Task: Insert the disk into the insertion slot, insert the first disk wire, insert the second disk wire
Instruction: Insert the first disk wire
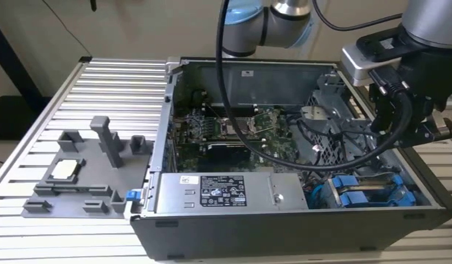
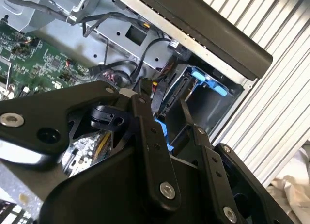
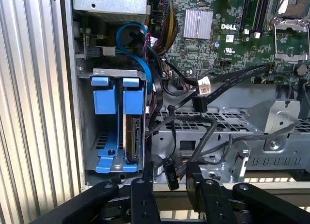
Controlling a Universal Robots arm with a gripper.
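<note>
**Disk seated, wire work at the bay**

The disk [image 3: 131, 136] stands on edge in its blue carrier inside the insertion slot [image 3: 101, 136], at the lower right of the exterior view. The end effector [image 3: 172, 168] hovers just beside that bay, fingers apart and clamping nothing. A black connector [image 3: 170, 175] hangs in the gap. The step looks like wire insertion, which likely calls for a square grip on the plug and a path clear of the loose black cables [image 3: 218, 83]. The disk's port is hidden. Whether the connector touches a finger cannot be told.

Green motherboard [image 1: 226, 137], grey power supply [image 1: 284, 192], ribbed table [image 1: 115, 82]
</note>
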